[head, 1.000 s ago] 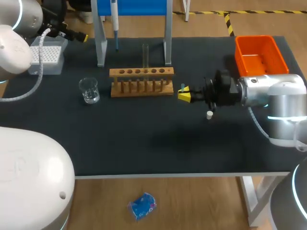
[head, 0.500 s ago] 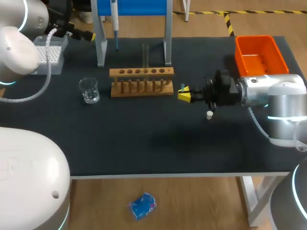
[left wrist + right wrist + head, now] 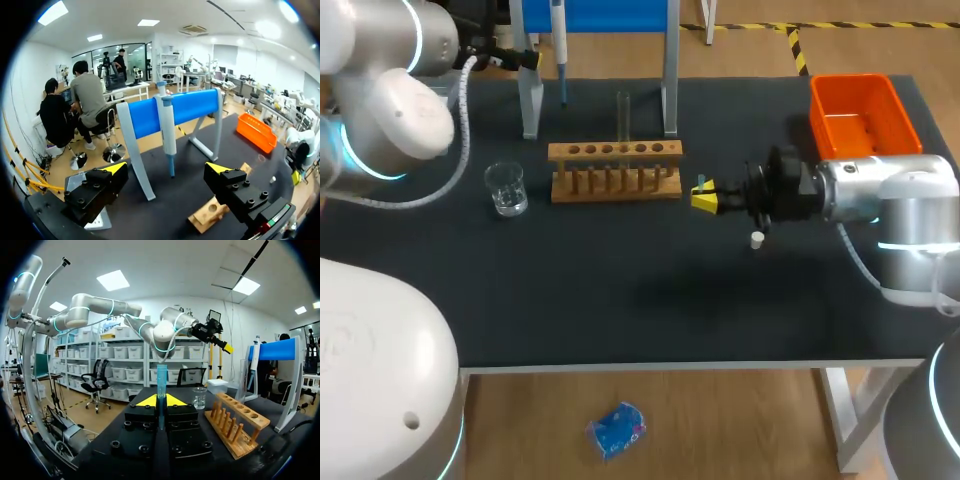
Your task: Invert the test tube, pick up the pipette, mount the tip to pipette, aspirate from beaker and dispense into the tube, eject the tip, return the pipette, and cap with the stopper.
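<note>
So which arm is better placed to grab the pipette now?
Left. The left gripper, open, faces the pipette hanging on the blue stand, close ahead. The right gripper sits past the wooden rack, shut on a thin blue piece.

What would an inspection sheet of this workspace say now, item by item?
Surface: black table, dark and flat.
Job's things: test tube upright in the wooden rack; beaker beside the rack; pipette hanging on the blue stand; white stopper lying on the table; orange bin at the far right corner.
Clutter: blue packet on the floor in front of the table.
Grippers: left gripper open, facing the pipette; right gripper shut on a blue tube.
Cables: grey hose along the left arm.
Surroundings: people at desks and storage shelves.
</note>
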Available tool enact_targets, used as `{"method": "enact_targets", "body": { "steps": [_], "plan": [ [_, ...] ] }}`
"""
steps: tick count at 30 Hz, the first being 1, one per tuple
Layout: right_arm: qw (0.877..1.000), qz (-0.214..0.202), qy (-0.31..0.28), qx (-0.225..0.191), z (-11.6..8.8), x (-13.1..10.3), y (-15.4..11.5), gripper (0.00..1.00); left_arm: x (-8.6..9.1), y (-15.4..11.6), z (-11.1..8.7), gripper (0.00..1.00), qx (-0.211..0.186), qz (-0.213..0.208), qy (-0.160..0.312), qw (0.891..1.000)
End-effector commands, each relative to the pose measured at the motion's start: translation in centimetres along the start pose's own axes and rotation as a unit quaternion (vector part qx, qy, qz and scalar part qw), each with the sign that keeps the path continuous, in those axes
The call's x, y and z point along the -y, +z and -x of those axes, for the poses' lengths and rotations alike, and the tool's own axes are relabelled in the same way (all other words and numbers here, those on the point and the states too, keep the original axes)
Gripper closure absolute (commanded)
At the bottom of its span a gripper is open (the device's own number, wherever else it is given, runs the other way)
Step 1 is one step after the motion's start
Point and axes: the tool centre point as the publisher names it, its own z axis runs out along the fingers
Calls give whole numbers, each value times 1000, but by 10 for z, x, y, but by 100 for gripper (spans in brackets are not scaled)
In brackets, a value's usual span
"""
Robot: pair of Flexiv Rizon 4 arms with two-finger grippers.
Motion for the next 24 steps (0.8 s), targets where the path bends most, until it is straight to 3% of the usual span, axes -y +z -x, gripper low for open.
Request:
{"method": "enact_targets", "body": {
  "steps": [1,9,15,24],
  "plan": [
    [1000,0,0,0,0,0,0,100,10,21,-7,0,8,-3,-4,1000],
    [1000,0,0,0,0,0,0,100,27,30,-27,0,11,-5,-10,1000],
    [1000,0,0,0,0,0,0,100,30,39,-25,0,51,-18,-34,998],
    [1000,0,0,0,0,0,0,100,40,56,-27,0,56,-37,-49,997]
  ]
}}
